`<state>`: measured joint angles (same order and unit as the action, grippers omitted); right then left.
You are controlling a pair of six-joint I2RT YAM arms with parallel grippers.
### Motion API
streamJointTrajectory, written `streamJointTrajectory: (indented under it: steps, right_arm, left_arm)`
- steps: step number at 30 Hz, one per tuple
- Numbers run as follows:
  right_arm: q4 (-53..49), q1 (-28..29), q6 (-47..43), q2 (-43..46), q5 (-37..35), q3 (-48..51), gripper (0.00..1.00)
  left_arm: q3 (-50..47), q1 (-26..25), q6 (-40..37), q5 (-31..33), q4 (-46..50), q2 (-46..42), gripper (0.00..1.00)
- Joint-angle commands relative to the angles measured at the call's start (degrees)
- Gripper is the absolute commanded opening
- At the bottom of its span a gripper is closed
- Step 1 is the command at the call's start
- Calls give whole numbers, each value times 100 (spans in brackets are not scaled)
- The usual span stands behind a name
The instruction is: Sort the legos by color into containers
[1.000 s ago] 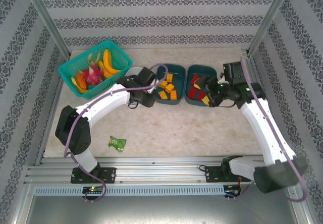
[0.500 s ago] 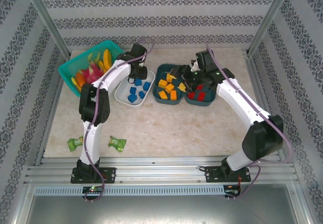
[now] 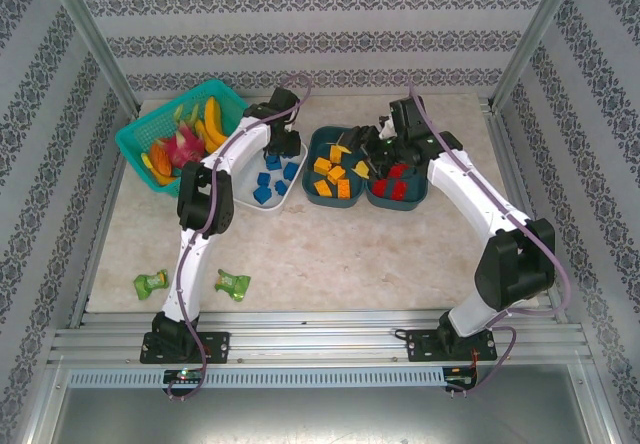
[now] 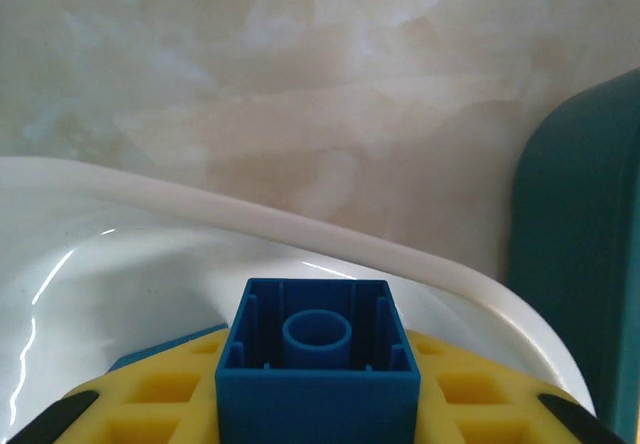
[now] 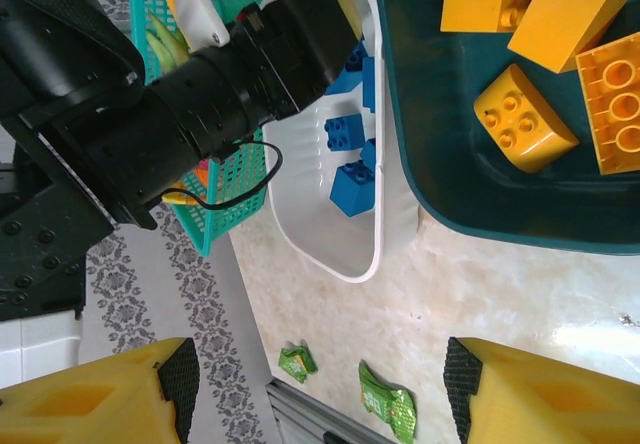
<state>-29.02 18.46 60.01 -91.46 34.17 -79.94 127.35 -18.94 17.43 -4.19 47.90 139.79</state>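
Note:
A blue lego (image 4: 318,364), underside facing the camera, is clamped between the yellow fingers (image 4: 120,414) of my left gripper (image 3: 284,152), which hangs over the far end of the white container (image 3: 245,184). Several blue legos (image 3: 272,176) lie in that container. The middle dark teal container (image 3: 312,192) holds orange-yellow legos (image 3: 335,172). Red legos (image 3: 397,179) fill the right dark teal container (image 3: 421,194). My right gripper (image 3: 362,152) hovers over the two teal containers; its jaws (image 5: 320,384) stand open and empty.
A bright teal lattice basket (image 3: 136,142) of toy fruit stands at the back left. Two green packets (image 3: 150,282) (image 3: 232,284) lie on the table near the front left. The left arm's black wrist (image 5: 200,104) reaches across the white container (image 5: 330,254).
Both arms have stretched farther back over the containers. The left gripper carried the blue lego toward the white container's far end. The right gripper shifted left from the red container.

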Motion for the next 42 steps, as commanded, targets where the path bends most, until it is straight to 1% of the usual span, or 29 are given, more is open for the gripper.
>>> streamJointTrajectory:
  steps: [1, 9, 12, 16, 19, 21, 25, 28, 30, 32, 33, 34, 36, 38, 39, 41, 42]
  right_arm:
    - [87, -53, -60, -20, 111, -105, 68]
    - [49, -46, -84, -35, 133, -127, 68]
    - [21, -50, -103, 5, 129, -118, 68]
    - [-139, -44, -266, 45, 66, -196, 69]
    - [-304, -31, -469, 105, 14, -307, 69]
    - [-512, -31, -727, 171, -54, -434, 69]
    - [-1051, -64, -1439, 451, -319, -549, 69]
    - [-1462, -70, -2181, 801, -672, -545, 69]
    - [-1585, -45, -2654, 1139, -1028, -390, 70]
    - [-1688, -2, -3130, 1524, -1560, -155, 75]
    - [-1740, 9, -3318, 1729, -1892, 6, 84]
    - [-1741, -6, -3447, 1930, -2132, 192, 98]
    - [-1669, -75, -3595, 2240, -2430, 567, 98]
    - [-1588, -68, -3744, 2545, -2809, 865, 98]
    - [-1440, 3, -3849, 2747, -3113, 1071, 98]
    - [-993, 27, -3965, 3102, -3408, 1557, 98]
    - [-772, 34, -3914, 3227, -3728, 1782, 98]
  left_arm:
    - [-221, 80, 185, -66, 41, -140, 30]
    - [-159, 74, 198, -162, 128, 19, 41]
    - [-160, 65, 213, -160, 183, -48, 49]
    - [-134, 40, 204, -109, 187, -320, 60]
    - [-9, 28, 268, -62, 343, -590, 61]
    - [-65, 6, 347, -31, 384, -934, 62]
    - [-458, -8, 727, -23, 464, -1914, 67]
    - [-1178, -5, 1006, -77, 494, -2809, 74]
    - [-1894, -13, 1112, -143, 463, -3562, 100]
    - [-2713, 17, 1180, -124, 480, -4321, 100]
    - [-3188, 51, 1236, -118, 462, -4771, 100]
    - [-3656, 111, 1302, -147, 422, -5210, 100]
    - [-4520, 242, 1416, -174, 362, -6040, 100]
    - [-5307, 264, 1356, 59, 227, -6911, 100]
    - [-5686, 267, 1272, 221, 185, -7318, 100]
    - [-6125, 267, 1262, 918, 309, -7946, 100]
    - [-6320, 264, 1287, 1446, 408, -8162, 100]
